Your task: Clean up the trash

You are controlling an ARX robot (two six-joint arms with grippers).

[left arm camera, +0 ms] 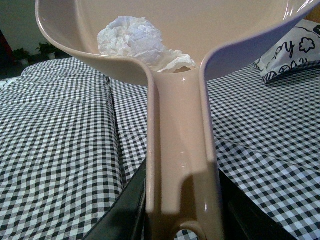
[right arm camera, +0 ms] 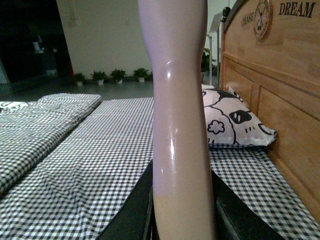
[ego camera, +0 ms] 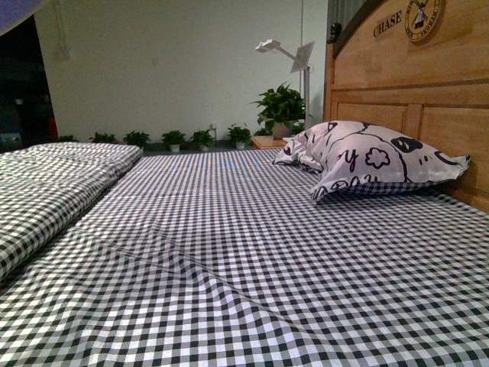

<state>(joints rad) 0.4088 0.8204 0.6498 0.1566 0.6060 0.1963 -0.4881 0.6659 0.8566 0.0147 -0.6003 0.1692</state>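
Neither of our arms shows in the front view, which takes in the black-and-white checked bed sheet [ego camera: 229, 252], a folded quilt [ego camera: 53, 183] of the same check at the left, the white patterned pillow [ego camera: 374, 160] against the wooden headboard [ego camera: 428, 84], and a row of potted plants [ego camera: 176, 140] along the far wall. From our left wrist we see the pinkish dustpan [left arm camera: 180, 125] held above the sheet, its handle running down between our left gripper's [left arm camera: 182, 210] dark fingers [left arm camera: 127, 210], which press against both sides of the handle and grasp it. The trash [left arm camera: 132, 40], a crumpled white wad, lies inside the pan close to where the handle joins the bowl, touching the pan's inner wall. From our right wrist we see a smooth, pale upright handle [right arm camera: 180, 125] rising between our right gripper's [right arm camera: 182, 220] dark fingers [right arm camera: 135, 215], which clamp it from either side; what it belongs to is out of frame. The pillow and headboard stand beyond it.
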